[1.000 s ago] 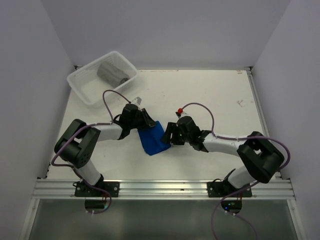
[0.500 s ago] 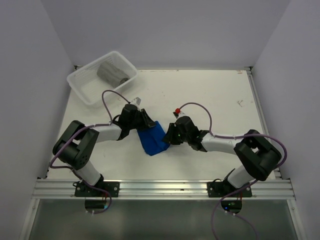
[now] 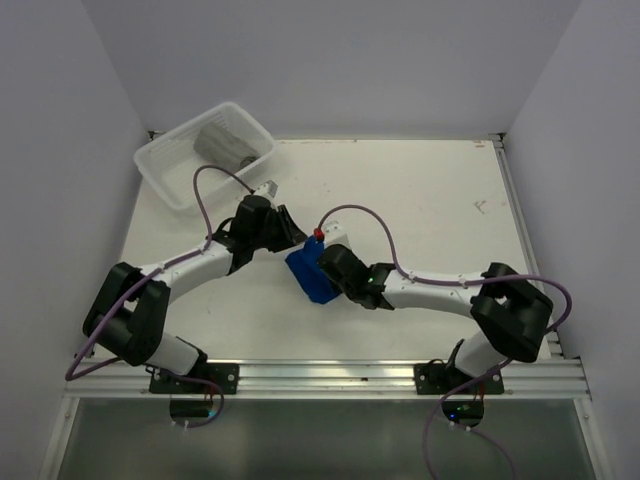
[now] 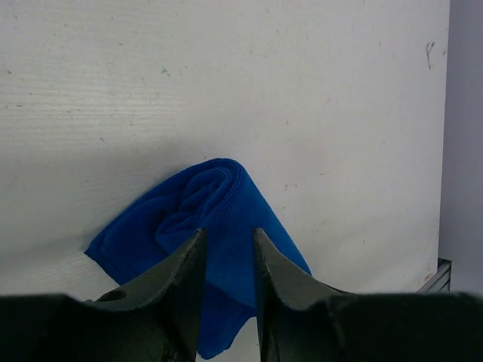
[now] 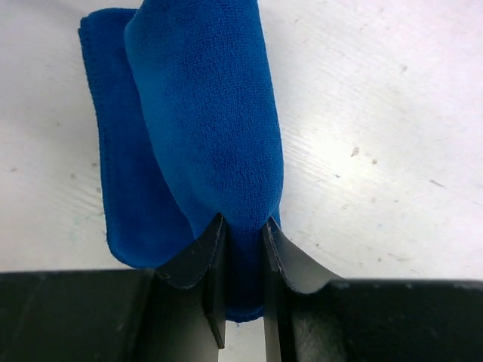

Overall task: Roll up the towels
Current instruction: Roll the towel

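Top view, edges: the tabletop (image 3: 430, 200) is boxed in by walls (image 3: 60, 150) on its left, far and right sides. A metal rail (image 3: 330, 375) runs along the near edge.
Top view, open room: bare white surface spreads across the right half and the far side. The basket (image 3: 165, 175) sits at the far-left corner.
Top view, towels: the blue towel (image 3: 308, 272) lies a little left of centre, well apart from every edge. The grey towel (image 3: 222, 145) is bundled inside the basket.
Top view, claws: the left claw (image 3: 291, 237) is at the blue towel's far-left side and the right claw (image 3: 326, 268) at its right side.
Left wrist view, room: bare tabletop lies beyond the towel, and its edge meets a wall at the right.
Left wrist view, towel: the blue towel (image 4: 219, 200) is partly rolled, with a coiled end facing away and flat cloth trailing out on both sides.
Left wrist view, claw: the left claw (image 4: 228, 232) has its jaws narrowly parted with blue cloth showing in the gap. It is not pinching the cloth.
Right wrist view, towel: the blue towel (image 5: 204, 98) shows a plump fold raised over a flat layer.
Right wrist view, claw: the right claw (image 5: 243, 221) is pinching the near end of that fold, and the cloth narrows between the jaws.
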